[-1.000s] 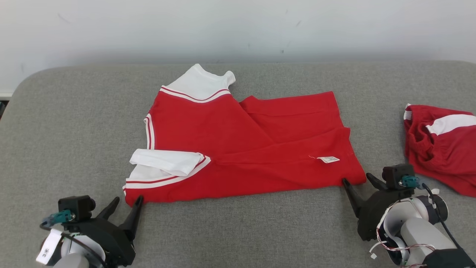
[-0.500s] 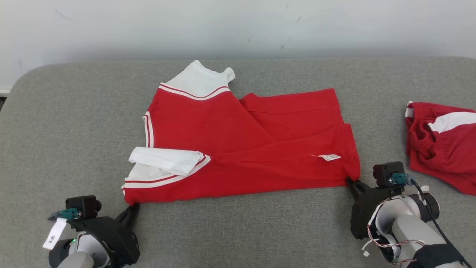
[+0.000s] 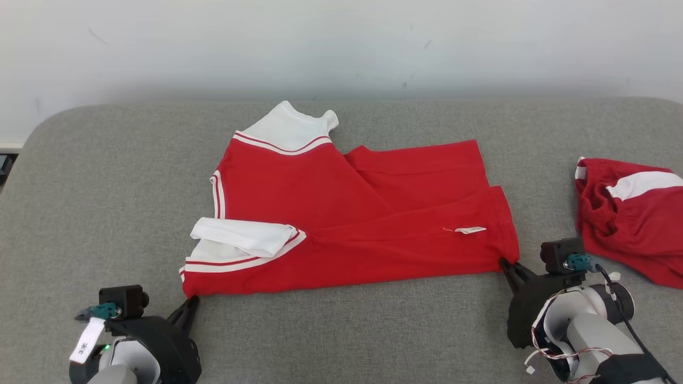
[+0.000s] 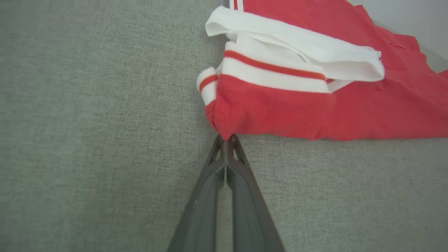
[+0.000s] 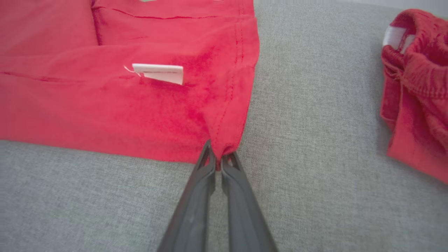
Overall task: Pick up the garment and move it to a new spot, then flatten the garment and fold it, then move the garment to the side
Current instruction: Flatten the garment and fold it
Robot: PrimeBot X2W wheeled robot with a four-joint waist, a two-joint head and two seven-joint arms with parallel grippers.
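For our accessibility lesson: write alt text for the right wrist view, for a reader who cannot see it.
The right gripper is shut on the hem corner of a red garment spread on a grey padded surface. A white label lies on the cloth; a second red-and-white garment sits bunched at the right.

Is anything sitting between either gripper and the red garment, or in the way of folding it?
Nothing visible. The left gripper is shut on the near left corner of the red garment, the right gripper on its near right corner. A second red garment lies apart, off to the right on the grey surface.
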